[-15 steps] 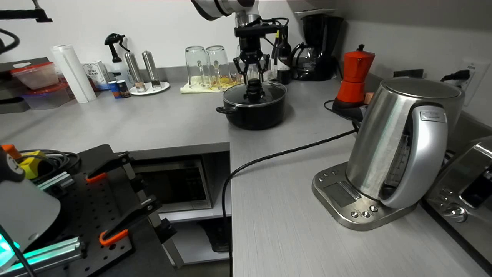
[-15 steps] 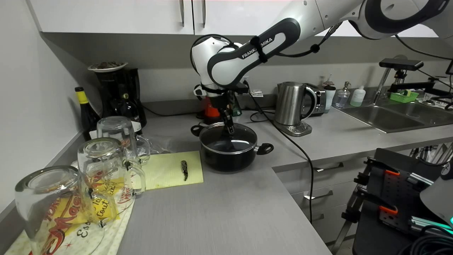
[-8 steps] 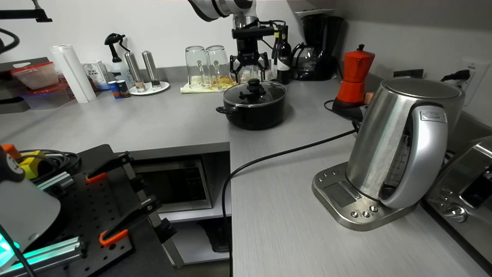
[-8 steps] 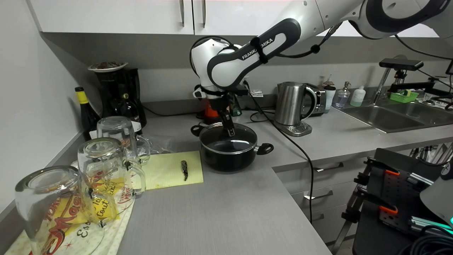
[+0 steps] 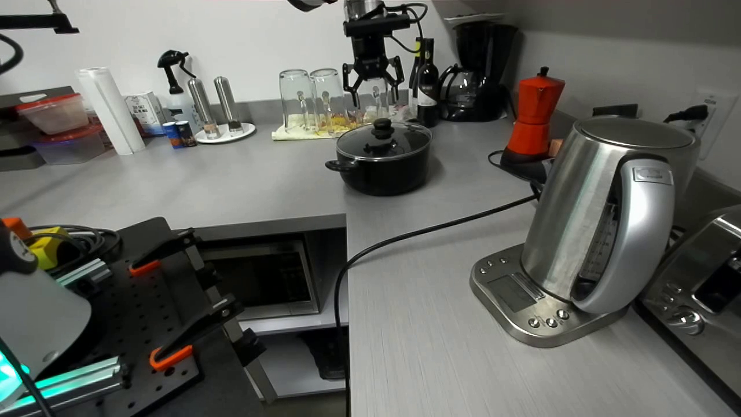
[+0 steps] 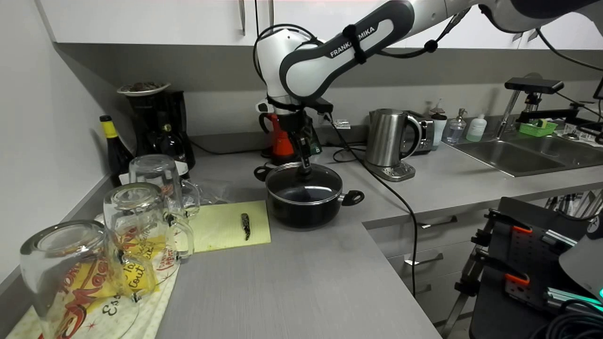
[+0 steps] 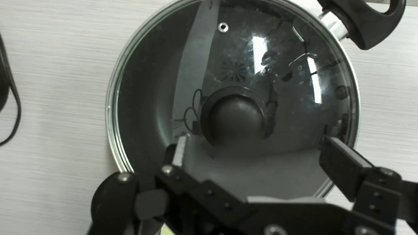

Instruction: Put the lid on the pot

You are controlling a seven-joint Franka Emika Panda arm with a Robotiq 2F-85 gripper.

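The glass lid point(image 5: 408, 139) lies flat on the black pot point(image 5: 385, 176), its rim following the pot's rim all round where it shows. Both stand on the counter in both exterior views. From above, the lid point(image 7: 153, 75) fills most of the wrist view, with its black knob point(image 7: 236, 114) near the middle and one pot handle point(image 7: 369, 23) at upper right. My gripper point(image 5: 375, 102) hangs over the lid, clear of the knob, with its fingers spread wide. In the wrist view the gripper point(image 7: 254, 143) holds nothing between its pads point(image 7: 341, 163).
Upturned glass mugs point(image 6: 134, 226) and a yellow cloth point(image 6: 221, 226) lie beside the pot. Dark bottles point(image 5: 427, 87), a coffee maker point(image 5: 486, 63) and a red moka pot point(image 5: 535, 107) stand behind. A steel kettle point(image 5: 596, 214) and its black cable point(image 5: 428, 223) occupy the nearer counter.
A second ago the jaws were partly open at the knob. They have since opened wide, and the gripper has risen above it. The lid and pot have stayed in place.
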